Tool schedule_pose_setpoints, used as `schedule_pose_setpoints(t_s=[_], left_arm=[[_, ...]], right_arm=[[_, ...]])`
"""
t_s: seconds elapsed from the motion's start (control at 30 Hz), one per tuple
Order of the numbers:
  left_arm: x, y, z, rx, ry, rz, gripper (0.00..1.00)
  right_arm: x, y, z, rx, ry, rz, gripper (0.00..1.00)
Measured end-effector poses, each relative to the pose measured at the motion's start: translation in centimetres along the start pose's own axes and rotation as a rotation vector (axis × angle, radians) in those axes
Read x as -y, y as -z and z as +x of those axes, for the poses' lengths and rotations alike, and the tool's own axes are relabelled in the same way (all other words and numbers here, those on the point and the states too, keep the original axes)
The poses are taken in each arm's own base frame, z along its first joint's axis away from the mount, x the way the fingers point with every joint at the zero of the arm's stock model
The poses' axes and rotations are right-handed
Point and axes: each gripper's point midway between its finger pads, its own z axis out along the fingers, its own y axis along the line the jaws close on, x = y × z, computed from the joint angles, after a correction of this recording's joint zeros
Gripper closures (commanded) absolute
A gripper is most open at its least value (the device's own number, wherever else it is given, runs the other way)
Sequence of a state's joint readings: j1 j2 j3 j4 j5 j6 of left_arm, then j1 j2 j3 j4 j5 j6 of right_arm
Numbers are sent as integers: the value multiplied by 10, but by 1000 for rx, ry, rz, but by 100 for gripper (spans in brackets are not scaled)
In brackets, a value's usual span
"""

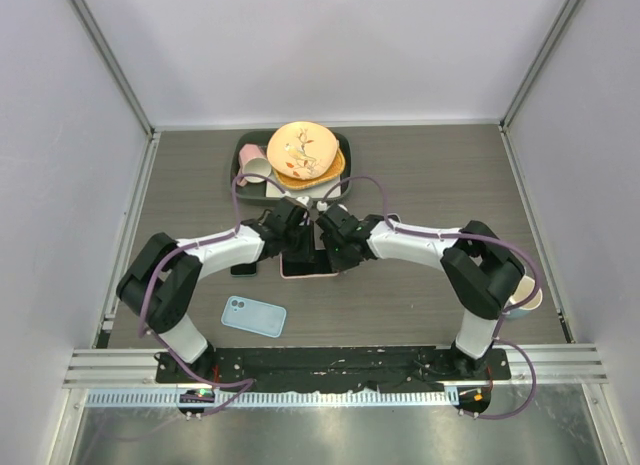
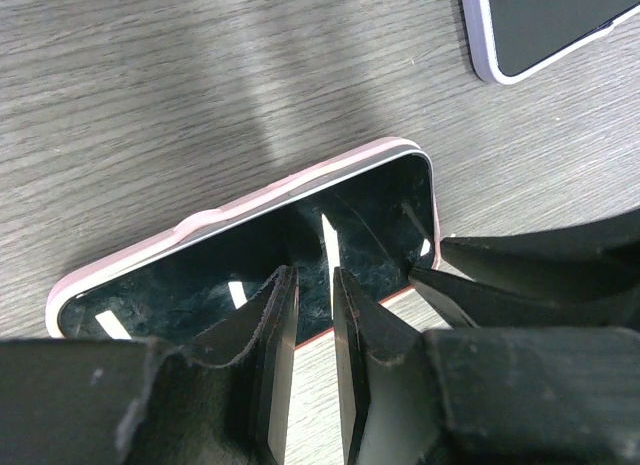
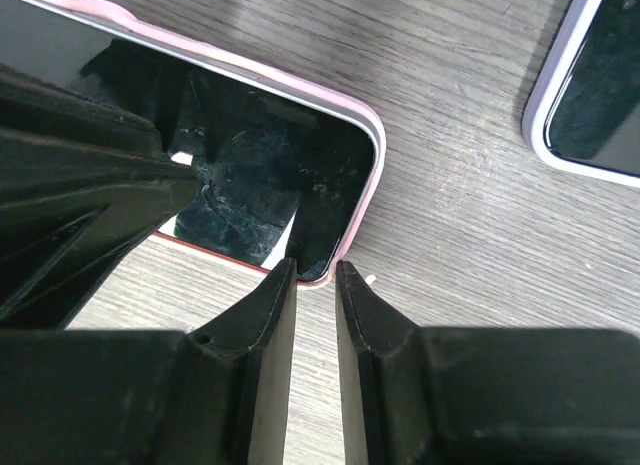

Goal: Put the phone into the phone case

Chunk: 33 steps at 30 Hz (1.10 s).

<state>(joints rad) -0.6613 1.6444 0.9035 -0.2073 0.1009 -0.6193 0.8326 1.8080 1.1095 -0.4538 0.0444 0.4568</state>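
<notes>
A phone (image 2: 190, 290) with a black screen lies in a pink phone case (image 2: 250, 200) at the table's middle (image 1: 308, 271). The pink rim wraps its far side and corner (image 3: 371, 175). Along the near side a red edge of the phone shows with no pink over it. My left gripper (image 2: 315, 280) points down onto that near edge, jaws a narrow gap apart, bare table showing between them. My right gripper (image 3: 315, 270) stands at the case's rounded corner, jaws likewise narrowly apart and holding nothing. From above, both grippers (image 1: 298, 235) (image 1: 336, 247) meet over the phone.
A second phone in a lilac case (image 2: 545, 25) (image 3: 590, 95) lies close by. A light blue case (image 1: 253, 316) lies near the left arm's base. At the back stands a dark tray (image 1: 243, 145) with plates (image 1: 303, 150) and a pink cup (image 1: 254, 168). A white cup (image 1: 527, 297) sits at the right.
</notes>
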Motion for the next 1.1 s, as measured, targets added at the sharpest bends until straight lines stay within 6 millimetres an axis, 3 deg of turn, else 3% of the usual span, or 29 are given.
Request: schedule_pose_setpoints(t_s=[0.23,0.33,0.47,0.63,0.87,1.1], left_arm=[[1,-1,0,-1,-2,3,74],[1,-1,0,-1,-2,3,74],[1,-1,0,-1,-1,2,74],[2,-2,-1,0,-1,7,74],[3,-3,-2,-1,-2,10,75],[4,-3,-2,-1,-2,10,75]], right_arm=[[0,9,-7,101,117,87,99],[-1,11,-8,122,115,62,93],[-2,14,-9,136,87,-31,62],[-7,23,-20,169,-2,-218,50],[6,31,-48,230,-173,-443,53],[5,9,-39,165,-233,-513,59]])
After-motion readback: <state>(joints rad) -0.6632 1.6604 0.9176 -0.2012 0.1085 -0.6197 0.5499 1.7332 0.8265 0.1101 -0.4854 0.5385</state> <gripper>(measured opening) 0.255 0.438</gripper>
